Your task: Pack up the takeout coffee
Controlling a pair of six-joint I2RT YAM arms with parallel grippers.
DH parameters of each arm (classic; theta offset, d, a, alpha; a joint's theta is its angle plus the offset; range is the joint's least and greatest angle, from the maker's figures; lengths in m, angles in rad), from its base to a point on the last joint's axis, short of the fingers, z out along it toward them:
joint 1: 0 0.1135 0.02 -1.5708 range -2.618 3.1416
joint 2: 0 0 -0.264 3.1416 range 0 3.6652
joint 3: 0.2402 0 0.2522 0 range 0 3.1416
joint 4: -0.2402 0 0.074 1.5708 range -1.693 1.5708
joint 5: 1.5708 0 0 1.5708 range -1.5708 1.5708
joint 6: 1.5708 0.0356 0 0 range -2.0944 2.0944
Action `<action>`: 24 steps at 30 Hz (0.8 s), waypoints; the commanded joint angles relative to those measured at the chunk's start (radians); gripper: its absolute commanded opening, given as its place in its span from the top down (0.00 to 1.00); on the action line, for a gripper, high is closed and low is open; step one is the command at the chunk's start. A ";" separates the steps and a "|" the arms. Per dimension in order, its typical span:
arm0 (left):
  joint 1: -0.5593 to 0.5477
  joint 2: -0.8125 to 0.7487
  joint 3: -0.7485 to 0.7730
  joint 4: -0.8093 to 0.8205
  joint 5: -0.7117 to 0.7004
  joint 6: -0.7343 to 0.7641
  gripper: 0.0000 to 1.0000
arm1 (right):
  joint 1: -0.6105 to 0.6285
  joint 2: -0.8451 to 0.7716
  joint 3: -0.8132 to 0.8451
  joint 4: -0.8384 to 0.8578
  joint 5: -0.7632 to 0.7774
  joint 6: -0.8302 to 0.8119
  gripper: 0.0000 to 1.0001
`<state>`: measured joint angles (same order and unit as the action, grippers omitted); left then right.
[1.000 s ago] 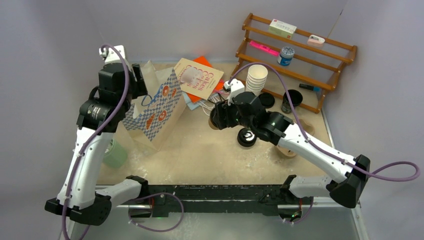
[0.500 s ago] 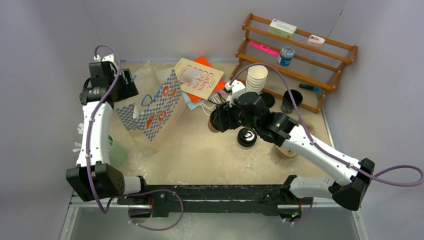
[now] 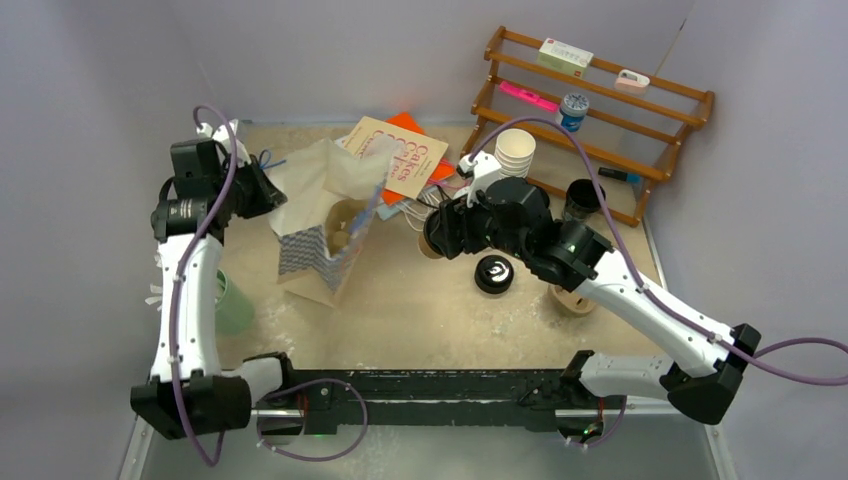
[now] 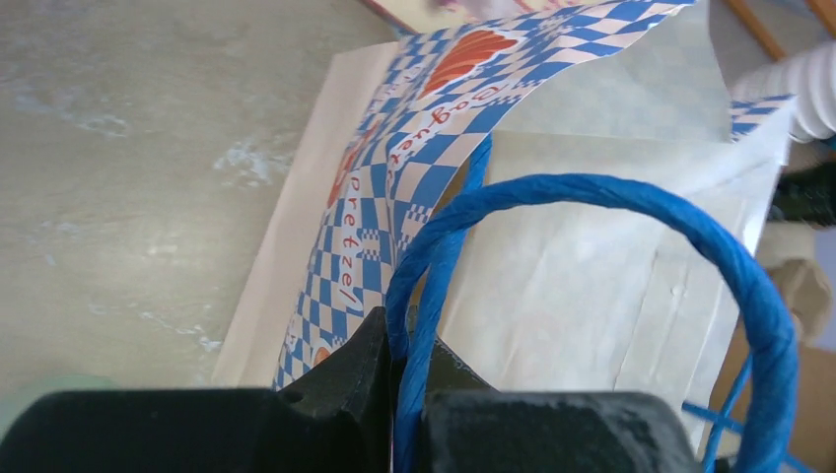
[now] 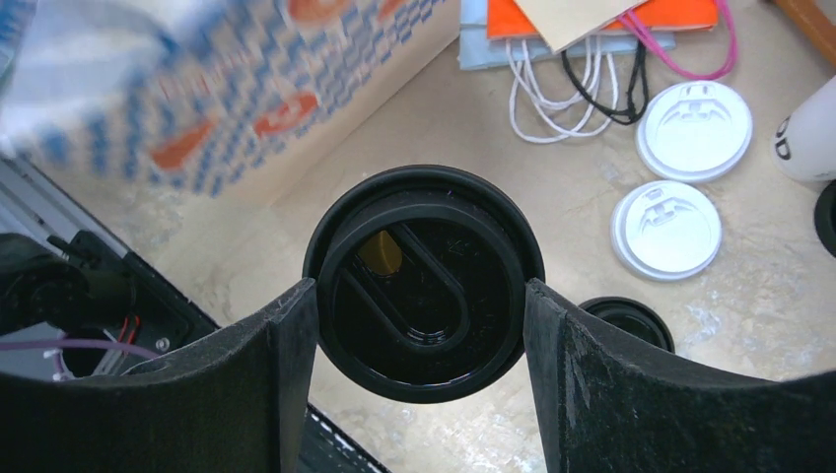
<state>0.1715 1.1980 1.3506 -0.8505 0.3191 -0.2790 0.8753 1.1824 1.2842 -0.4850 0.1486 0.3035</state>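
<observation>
Left gripper (image 4: 409, 370): clamped on the checked paper bag's (image 3: 320, 235) blue handle (image 4: 611, 192). Right gripper (image 5: 419, 296): gripping a black-lidded coffee cup (image 5: 463, 335), seemingly raised above the table (image 3: 420, 310).

Overhead plus wrist close-ups share bag (image 3: 305, 255)

**Both grippers clamped**

The left arm (image 3: 185, 290) rises along the left edge of the table (image 3: 420, 310). Its left gripper (image 4: 409, 345) is pinched tight on a blue handle (image 4: 592, 192). The right arm (image 3: 640, 300) stretches from the near right corner toward the table's middle. Its right gripper (image 5: 422, 296) clasps a black-lidded cup (image 5: 424, 246) between wide-set fingers.
</observation>
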 commanded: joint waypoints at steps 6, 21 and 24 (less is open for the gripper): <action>-0.262 -0.220 -0.142 0.113 0.155 -0.324 1.00 | 0.002 -0.031 0.076 -0.054 0.177 0.034 0.51; -0.427 -0.448 -0.406 0.370 0.048 -0.677 0.93 | -0.032 -0.021 0.125 -0.146 0.354 0.052 0.52; -0.500 -0.437 -0.428 0.399 0.002 -0.688 0.93 | -0.038 -0.007 0.115 -0.136 0.349 0.056 0.52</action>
<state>-0.2527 0.7609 0.9440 -0.5755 0.3862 -0.8890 0.8455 1.1812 1.3815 -0.6258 0.4603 0.3408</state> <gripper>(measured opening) 0.069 0.717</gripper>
